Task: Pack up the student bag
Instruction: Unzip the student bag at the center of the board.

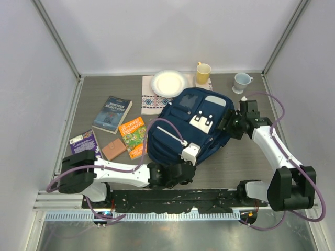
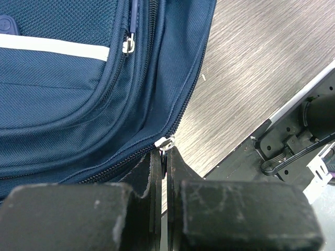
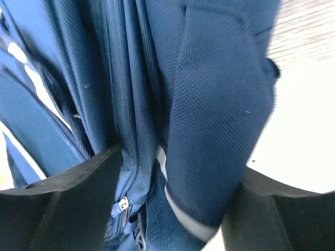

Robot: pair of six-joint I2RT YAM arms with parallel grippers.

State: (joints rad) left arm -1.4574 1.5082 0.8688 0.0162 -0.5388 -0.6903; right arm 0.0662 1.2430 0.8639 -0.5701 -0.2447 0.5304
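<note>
The student bag [image 1: 191, 123] lies in the middle of the table [image 1: 238, 163], long axis running near-left to far-right, its near end at the left gripper [image 2: 163, 157], pinched tight on a zip pull [image 2: 165, 142] that only the left wrist view shows, its far end straddled by the right gripper [image 3: 175, 183], jaws spread wide

From above, the light is bright and even, with only a soft shadow beside the student bag [image 1: 183, 123]. In my left wrist view my fingers [image 2: 144, 175] sit dark and slightly out of focus, while the zipper pull [image 2: 165, 142] is sharp. My right wrist view is smeared, and the table [image 3: 306, 36] at right is blown out to white.
</note>
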